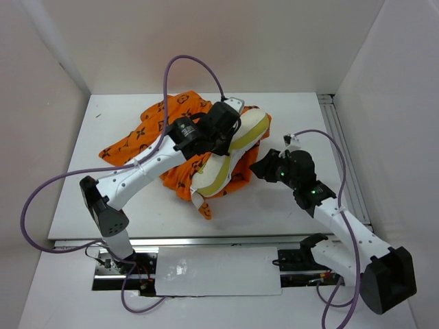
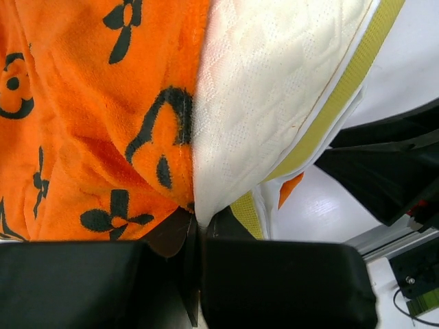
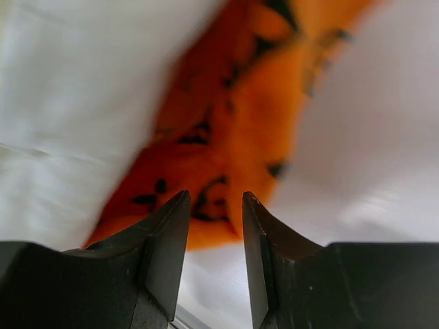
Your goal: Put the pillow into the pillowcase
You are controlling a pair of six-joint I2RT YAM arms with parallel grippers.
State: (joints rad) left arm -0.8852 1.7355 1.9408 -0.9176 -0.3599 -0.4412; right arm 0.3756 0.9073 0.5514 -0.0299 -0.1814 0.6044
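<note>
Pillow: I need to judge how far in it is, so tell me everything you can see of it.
The pillow is a plump cream cushion of quilted-looking fabric, with a yellow-green band along its edge. It lies diagonally mid-table on the crumpled orange pillowcase, which overlaps one long side. The other side and the near end are bare. The left gripper is shut right where cloth and pillow meet.

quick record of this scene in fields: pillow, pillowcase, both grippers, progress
pillow: lying on the orange cloth, mostly bare
pillowcase: crumpled on the table, bunched left of and under the pillow
left gripper: shut, right where pillowcase meets pillow
right gripper: jaws apart, orange pillowcase edge just past its tips, view blurred
progress: pillow not yet fully inside
</note>
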